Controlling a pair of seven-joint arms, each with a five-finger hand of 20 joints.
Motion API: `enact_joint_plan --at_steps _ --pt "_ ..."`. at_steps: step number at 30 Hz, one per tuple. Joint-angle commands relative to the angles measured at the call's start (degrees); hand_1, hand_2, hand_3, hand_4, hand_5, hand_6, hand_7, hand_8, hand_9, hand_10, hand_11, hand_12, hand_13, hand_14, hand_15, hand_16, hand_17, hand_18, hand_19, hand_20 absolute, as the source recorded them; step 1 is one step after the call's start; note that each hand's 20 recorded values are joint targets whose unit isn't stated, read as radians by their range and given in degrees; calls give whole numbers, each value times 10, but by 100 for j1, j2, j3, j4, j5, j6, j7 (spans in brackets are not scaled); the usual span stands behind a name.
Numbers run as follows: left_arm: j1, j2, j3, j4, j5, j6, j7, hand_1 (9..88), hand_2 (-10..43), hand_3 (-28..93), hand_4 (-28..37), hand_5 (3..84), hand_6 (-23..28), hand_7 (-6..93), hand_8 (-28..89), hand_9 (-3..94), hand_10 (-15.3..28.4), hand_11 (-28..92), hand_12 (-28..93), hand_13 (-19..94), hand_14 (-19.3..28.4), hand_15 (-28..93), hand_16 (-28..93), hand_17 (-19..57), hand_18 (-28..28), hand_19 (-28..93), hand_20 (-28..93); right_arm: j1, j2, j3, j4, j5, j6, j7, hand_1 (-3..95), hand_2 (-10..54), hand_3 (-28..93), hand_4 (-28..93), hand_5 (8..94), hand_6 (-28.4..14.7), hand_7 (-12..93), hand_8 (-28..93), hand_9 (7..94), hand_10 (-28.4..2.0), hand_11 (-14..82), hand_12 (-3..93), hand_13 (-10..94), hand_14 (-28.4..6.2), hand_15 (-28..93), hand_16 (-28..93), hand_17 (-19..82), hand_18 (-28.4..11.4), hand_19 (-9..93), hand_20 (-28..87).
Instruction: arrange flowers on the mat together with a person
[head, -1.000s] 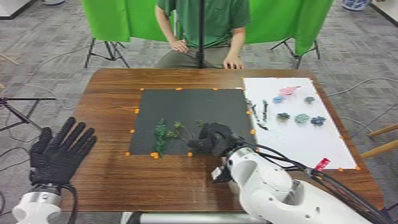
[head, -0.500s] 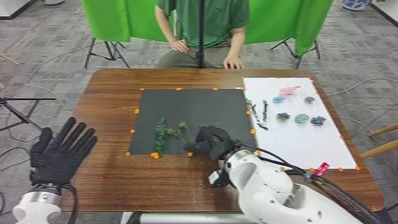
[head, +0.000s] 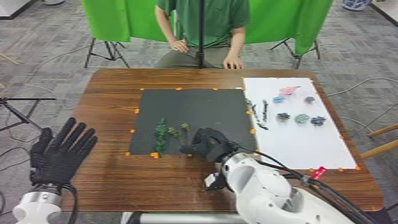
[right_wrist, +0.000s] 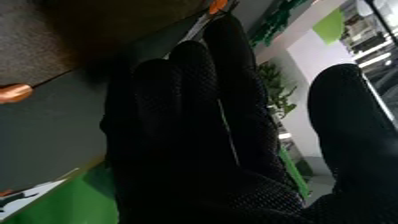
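Near the black mat's (head: 191, 107) close right corner, the right hand (head: 210, 144) sits beside the short sprigs (head: 184, 134), fingers (right_wrist: 195, 100) straight and pressed together, thumb (right_wrist: 342, 115) standing off, nothing pinched that I can see. That flat shape looks suited to nudging stems into line rather than lifting them. The sprigs lie just beside a long leafy stem (head: 161, 136), probably grouped as greenery, and that neighbour is the obstacle: push too far and both could skew. Over on the white sheet (head: 311, 145), the pink flower (head: 289, 91), green flower head (head: 302, 118) and dark twigs (head: 258, 114) lie apart, out of this work's way, and the left hand (head: 62, 150) is spread at the counter's (head: 107, 190) left side, well clear.
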Motion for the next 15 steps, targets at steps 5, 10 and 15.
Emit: enact_joint_plan --at_steps 5,10,15 --pt "165 -83 -57 -14 -41 28 48 257 100 705 -283 386 68 41 -81 339 127 120 60 229 149 245 -69 -31 105 207 102 -623 211 883 -160 907 953 -725 263 80 649 -179 734 -37 152 -110 614 -201 542 362 498 -205 775 311 175 -225 655 291" --pt "210 -92 -106 -32 -53 24 107 257 100 705 -283 386 68 40 -81 339 127 120 60 231 145 243 -70 -31 105 207 102 -909 373 1610 -146 2333 1658 -1504 260 87 665 -189 715 -41 158 -113 606 -201 516 344 484 -203 758 299 168 -218 636 288" --pt "310 -117 -173 -70 -97 55 217 257 99 705 -283 386 69 39 -80 339 127 120 59 235 138 232 -72 -30 105 205 102 -1302 265 2578 56 4547 1287 -2442 252 106 704 -208 602 -56 168 -121 574 -191 293 227 439 -170 515 190 140 -197 524 243"
